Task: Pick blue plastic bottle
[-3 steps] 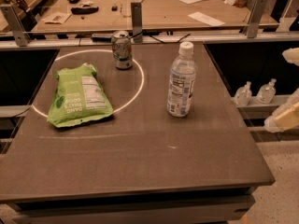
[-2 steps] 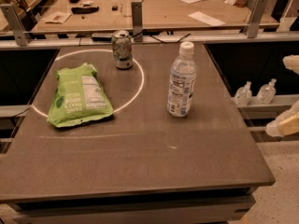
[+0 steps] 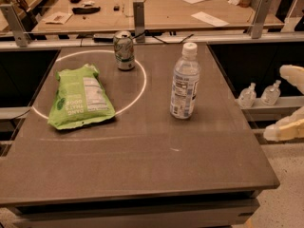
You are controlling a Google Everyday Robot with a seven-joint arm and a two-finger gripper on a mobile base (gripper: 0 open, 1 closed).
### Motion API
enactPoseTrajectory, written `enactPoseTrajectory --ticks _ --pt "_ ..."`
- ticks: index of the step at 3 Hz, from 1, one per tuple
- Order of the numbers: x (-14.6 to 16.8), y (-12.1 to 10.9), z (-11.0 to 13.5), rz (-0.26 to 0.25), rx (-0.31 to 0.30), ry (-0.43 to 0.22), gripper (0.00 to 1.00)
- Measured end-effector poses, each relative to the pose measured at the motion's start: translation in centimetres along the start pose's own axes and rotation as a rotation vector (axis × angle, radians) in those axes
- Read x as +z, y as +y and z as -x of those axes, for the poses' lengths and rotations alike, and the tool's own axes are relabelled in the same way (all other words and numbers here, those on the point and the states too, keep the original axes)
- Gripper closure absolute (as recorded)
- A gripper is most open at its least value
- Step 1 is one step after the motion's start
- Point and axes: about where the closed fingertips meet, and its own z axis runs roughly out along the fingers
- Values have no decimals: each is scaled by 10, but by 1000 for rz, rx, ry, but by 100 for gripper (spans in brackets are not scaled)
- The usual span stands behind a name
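Observation:
The blue plastic bottle (image 3: 184, 82) stands upright on the dark table (image 3: 142, 165), right of centre. It is clear, with a white cap and a pale printed label. My gripper (image 3: 276, 102) is at the right edge of the view, off the table's right side and well to the right of the bottle. Its two pale fingers (image 3: 285, 129) are spread apart with nothing between them.
A silver-green can (image 3: 124, 50) stands at the back of the table. A green snack bag (image 3: 80, 96) lies at the left, inside a white circle marking. Two tiny clear bottles (image 3: 259, 95) sit on a ledge to the right. A wooden bench (image 3: 156, 8) lies behind.
My gripper has shifted slightly downward at the right edge of the view. The bottle, can and bag have not moved.

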Motion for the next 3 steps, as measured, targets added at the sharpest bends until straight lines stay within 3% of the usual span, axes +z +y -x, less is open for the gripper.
enactPoseTrajectory --ticks 1,3 --pt "4 2 -6 -15 20 -54 0" --pt "19 5 -9 -28 37 -27 0"
